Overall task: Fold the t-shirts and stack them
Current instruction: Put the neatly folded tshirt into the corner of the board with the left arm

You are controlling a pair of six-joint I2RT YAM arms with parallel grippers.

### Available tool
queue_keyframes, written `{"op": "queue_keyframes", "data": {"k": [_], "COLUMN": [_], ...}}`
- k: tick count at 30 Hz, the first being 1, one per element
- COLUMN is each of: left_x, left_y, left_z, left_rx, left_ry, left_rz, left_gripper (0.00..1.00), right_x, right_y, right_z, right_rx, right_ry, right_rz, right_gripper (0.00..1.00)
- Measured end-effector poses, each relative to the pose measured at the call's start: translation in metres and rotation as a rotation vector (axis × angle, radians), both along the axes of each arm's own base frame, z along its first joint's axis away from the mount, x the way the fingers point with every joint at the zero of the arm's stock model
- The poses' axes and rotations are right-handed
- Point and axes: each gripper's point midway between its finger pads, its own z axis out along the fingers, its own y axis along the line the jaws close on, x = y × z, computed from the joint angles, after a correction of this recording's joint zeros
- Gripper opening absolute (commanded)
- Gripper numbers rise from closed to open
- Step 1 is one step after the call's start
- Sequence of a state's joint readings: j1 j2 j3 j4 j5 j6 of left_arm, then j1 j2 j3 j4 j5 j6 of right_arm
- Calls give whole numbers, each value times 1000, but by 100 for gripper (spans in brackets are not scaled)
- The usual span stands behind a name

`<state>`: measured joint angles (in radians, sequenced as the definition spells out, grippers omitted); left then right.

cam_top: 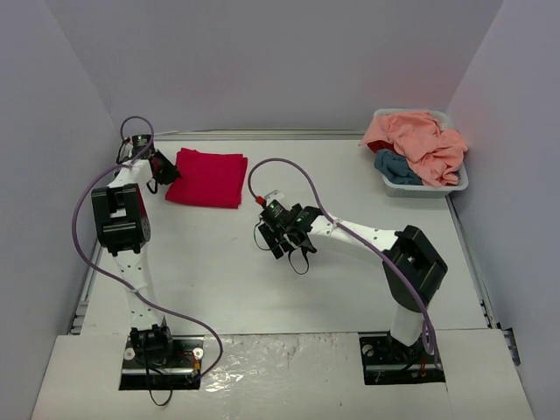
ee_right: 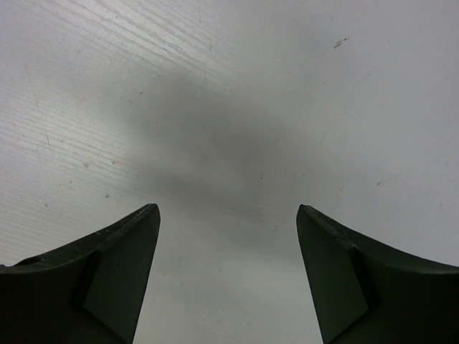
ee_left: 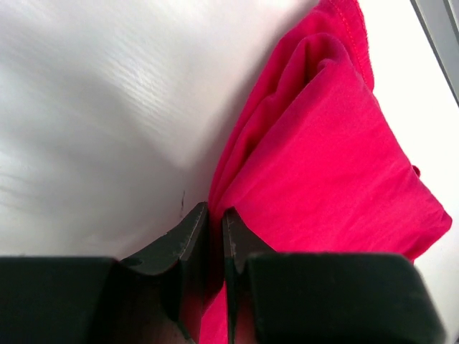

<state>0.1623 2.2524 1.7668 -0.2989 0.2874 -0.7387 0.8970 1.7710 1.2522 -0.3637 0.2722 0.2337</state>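
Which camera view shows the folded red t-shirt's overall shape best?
Top external: the whole red t-shirt is in frame, lying folded. Left wrist shows only one edge, pinched by the left gripper. Right wrist shows none of it.

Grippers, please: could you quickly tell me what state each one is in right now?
Left gripper: closed on the red t-shirt edge.
Right gripper: open, holding nothing.

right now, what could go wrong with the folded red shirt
1. The left end effector is shut on just the edge of the folded red t-shirt; if it pulls away without letting go, it could drag the fold open.
2. The right end effector hangs open over bare table, so nothing pins the shirt down.
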Motion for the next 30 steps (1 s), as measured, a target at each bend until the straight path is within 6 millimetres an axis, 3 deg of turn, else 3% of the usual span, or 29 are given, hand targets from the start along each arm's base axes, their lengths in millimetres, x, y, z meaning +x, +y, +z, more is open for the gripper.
{"op": "queue_keyframes", "data": {"k": [10,19,30], "left_x": [20,34,45], "left_y": [25,60,82], "left_z": [-3,3,2], "left_rx": [5,16,29], "left_ry": [-7,-27,-37], "left_rz": [31,73,93], "left_gripper": [12,13,14], "right_x": [-1,-4,-5], "right_y": [-1,-4,-3], "right_z": [-12,-32,-34], "right_rx": [-26,-65,-62], "right_ry": [21,57,69], "right_rz": [0,0,3], "right_gripper": [73,73,73]}}
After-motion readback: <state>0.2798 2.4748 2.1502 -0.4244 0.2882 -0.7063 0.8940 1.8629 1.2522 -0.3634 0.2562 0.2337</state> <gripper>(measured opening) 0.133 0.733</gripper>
